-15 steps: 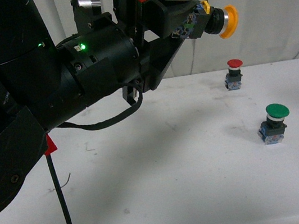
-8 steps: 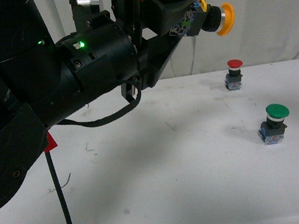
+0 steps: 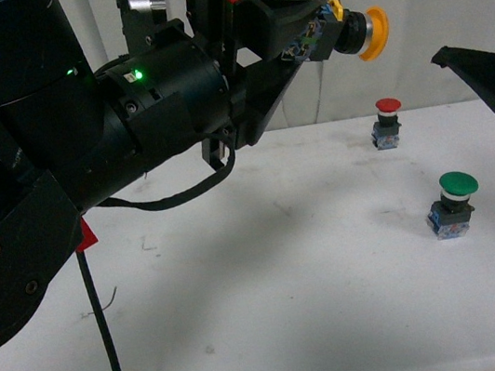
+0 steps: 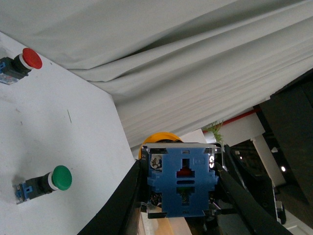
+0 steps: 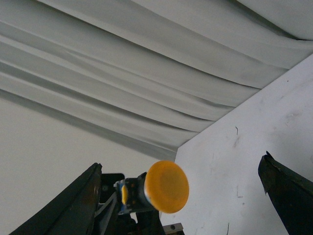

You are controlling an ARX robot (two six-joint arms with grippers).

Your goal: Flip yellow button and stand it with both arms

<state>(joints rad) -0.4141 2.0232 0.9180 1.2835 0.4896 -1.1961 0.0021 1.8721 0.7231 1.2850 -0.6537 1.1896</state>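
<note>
A: Where's the button (image 3: 362, 30)?
B: High over the table (image 3: 291, 282), left gripper (image 3: 316, 33) clamped on its blue block (image 4: 182, 183). Right gripper (image 3: 438, 3) gapes nearby.
A: Handling?
B: Likely light, rigid. The cap (image 3: 378, 31) looks slick, so pinch the collar (image 3: 350, 33).

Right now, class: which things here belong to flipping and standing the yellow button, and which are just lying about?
In the job: yellow button, held aloft in the left gripper; right gripper, open, facing its cap.
Lying about: red button and green button, both upright on the table.
</note>
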